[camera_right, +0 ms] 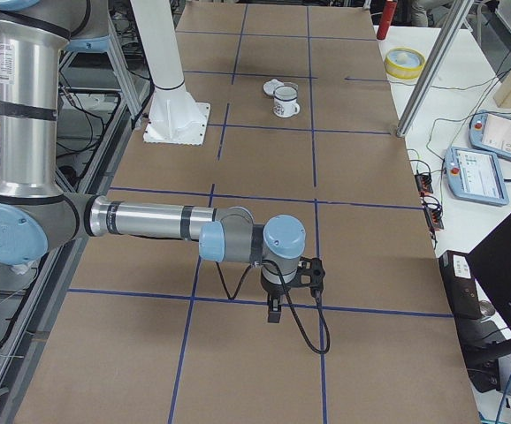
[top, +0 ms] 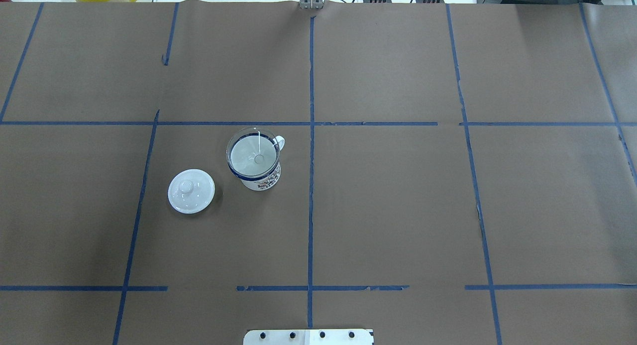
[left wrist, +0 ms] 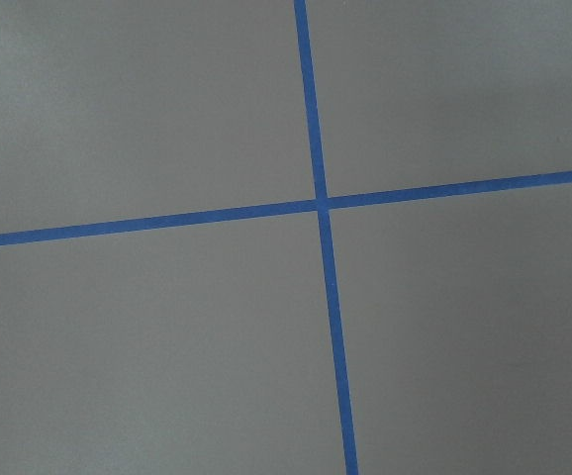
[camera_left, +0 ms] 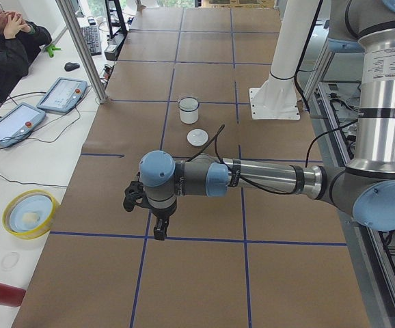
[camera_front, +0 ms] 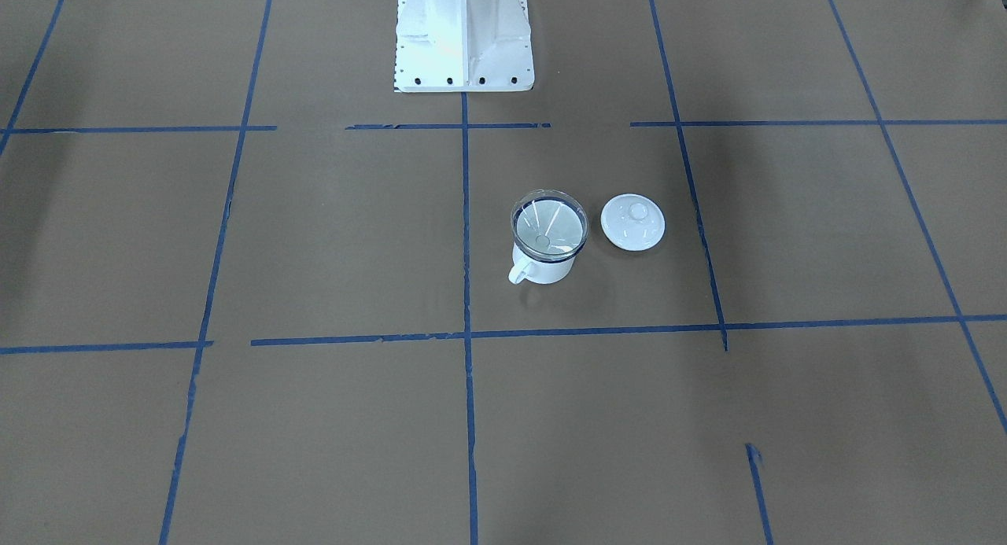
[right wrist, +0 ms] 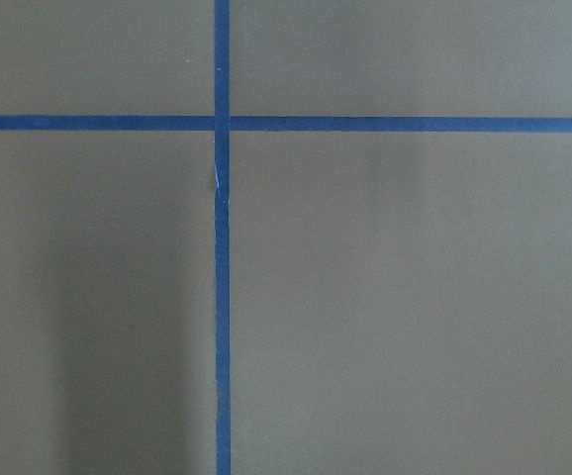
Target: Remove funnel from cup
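The funnel (camera_front: 549,229) sits in the cup (camera_front: 543,270), its wide rim resting on the cup's dark blue edge, and the spout appears to point down inside. A white lid (camera_front: 632,222) lies flat just beside the cup, on the side nearer the left gripper (camera_left: 158,234). Cup and funnel are well apart from that gripper, which hangs pointing down over the brown table (top: 398,210), high above a blue tape line (camera_left: 204,239). The right gripper (camera_right: 274,314) hangs the same way, also far from the cup. Each gripper shows only from the side, so I cannot tell whether either is parted or closed
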Tool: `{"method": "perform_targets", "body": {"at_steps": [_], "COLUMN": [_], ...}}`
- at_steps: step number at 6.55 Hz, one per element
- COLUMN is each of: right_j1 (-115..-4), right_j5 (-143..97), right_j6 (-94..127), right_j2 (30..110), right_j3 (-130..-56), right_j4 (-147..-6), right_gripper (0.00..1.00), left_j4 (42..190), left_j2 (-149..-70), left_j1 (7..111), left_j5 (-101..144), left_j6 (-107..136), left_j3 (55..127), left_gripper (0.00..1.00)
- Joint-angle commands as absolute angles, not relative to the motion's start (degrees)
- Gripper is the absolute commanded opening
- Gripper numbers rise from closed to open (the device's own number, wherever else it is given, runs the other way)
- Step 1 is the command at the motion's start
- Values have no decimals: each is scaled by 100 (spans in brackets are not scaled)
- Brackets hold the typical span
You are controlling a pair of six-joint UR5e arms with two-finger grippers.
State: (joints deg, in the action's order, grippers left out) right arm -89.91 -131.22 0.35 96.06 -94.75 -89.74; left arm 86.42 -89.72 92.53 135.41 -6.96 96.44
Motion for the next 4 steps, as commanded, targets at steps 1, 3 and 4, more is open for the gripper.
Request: {"method": "perform_targets", "body": {"at_steps": [1,3,4], "right_j1": [-8991,-8991,-8991], "right_j5": [-13122,-13122,-13122], "right_j6": [35,35,35], "right_j2": [9606,9606,9606], "right_j3": [-9475,-9475,-9475], "right_j4": [-8974,-8974,-8974], "right_gripper": [100,100,100], "left_j4": [8762,9181,9576], "left_j2": [-9297,-10199,-10248], "left_j1": [9229,9220,9228], "left_j5": [13483,13195,13149], "left_j6": [-650,-572,-275], "left_j3": [9964,9722,9843], "left_gripper": [100,100,100]}}
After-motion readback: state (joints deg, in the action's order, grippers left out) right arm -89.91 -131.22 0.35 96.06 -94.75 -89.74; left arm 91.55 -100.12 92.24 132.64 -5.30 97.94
